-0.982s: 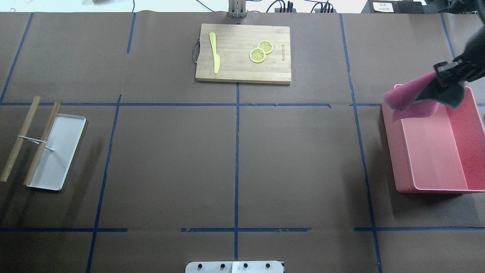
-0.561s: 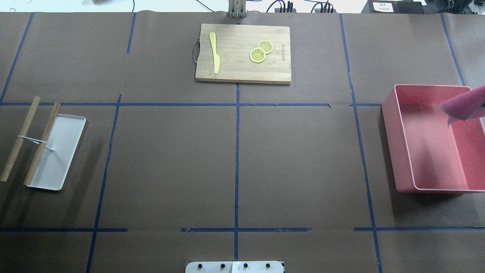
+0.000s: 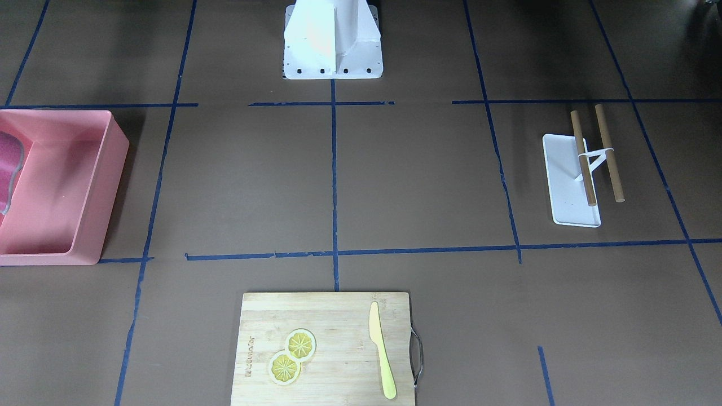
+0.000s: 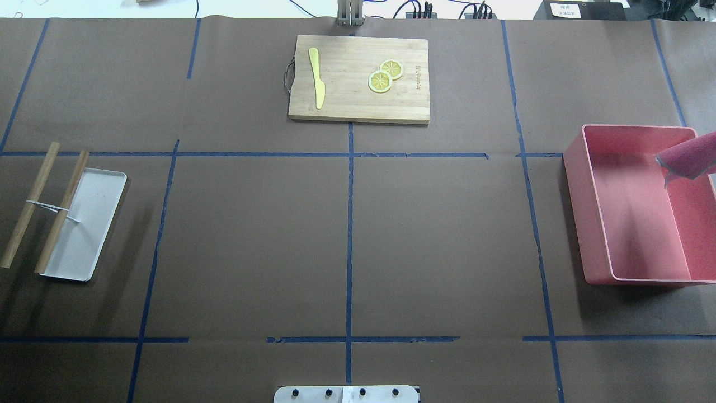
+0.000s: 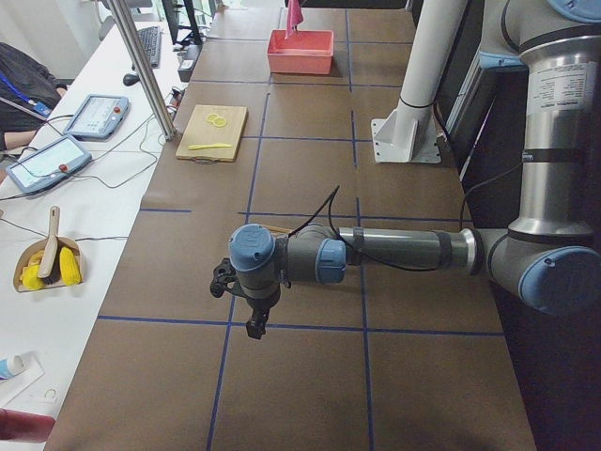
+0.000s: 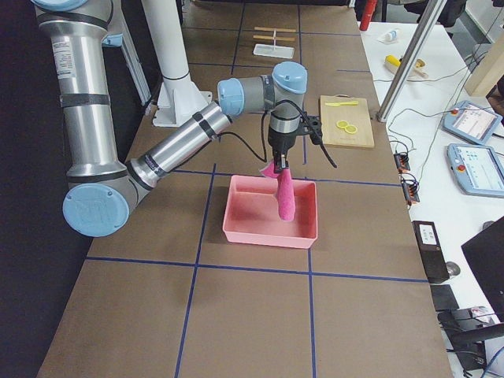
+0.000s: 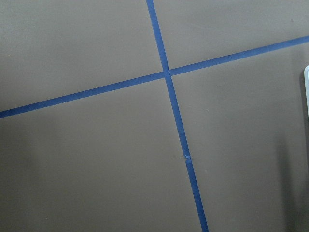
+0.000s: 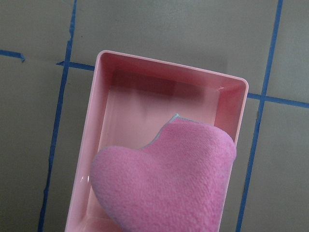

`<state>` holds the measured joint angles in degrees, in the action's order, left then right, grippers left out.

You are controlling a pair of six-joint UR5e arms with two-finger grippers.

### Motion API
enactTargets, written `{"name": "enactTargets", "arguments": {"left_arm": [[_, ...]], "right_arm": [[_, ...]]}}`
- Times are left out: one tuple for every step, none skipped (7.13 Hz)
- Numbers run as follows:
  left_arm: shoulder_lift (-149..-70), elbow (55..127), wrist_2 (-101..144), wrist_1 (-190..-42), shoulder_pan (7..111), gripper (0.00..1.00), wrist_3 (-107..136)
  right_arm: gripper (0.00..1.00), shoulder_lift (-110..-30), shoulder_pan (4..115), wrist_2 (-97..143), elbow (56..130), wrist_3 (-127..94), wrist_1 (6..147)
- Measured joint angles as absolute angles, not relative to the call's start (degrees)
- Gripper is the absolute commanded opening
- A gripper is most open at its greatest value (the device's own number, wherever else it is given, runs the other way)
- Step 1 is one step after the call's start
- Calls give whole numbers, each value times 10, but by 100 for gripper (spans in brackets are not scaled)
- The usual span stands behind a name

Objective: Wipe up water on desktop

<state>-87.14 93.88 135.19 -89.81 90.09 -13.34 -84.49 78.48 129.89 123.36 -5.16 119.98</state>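
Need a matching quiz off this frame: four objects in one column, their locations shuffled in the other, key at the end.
Things:
1. pink cloth
2. yellow knife
3. wooden sticks
4. pink bin

Places:
A. lying on the bamboo cutting board
B. standing on the desktop, on the robot's right side
C. hanging under the right gripper
D. one over the white tray, one beside it

Pairs: 1-C, 2-A, 3-D, 4-B
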Motion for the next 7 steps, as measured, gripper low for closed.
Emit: {"name": "enactTargets", "arguments": {"left_arm": [[-872, 939, 1352, -898, 901, 100, -133], [-872, 939, 1353, -897, 901, 100, -133], [-873, 938, 1353, -897, 901, 100, -133], [-874, 937, 1353, -897, 901, 100, -133], [-877, 934, 1352, -897, 901, 100, -133], [-882, 930, 1351, -895, 900, 100, -134], [-884, 928, 1351, -893, 900, 100, -134]], "right_arm": [[100, -845, 785, 1298, 1232, -53, 1200], [100, -845, 785, 1298, 1230, -54, 1200], [100, -845, 786, 1298, 1230, -55, 1200], [100, -845, 786, 1298, 1229, -54, 1200], [100, -846, 786, 1298, 1224, -47, 1200], [100, -852, 790, 1298, 1212, -27, 1193], [99, -872, 800, 1298, 1195, 0, 1171]]}}
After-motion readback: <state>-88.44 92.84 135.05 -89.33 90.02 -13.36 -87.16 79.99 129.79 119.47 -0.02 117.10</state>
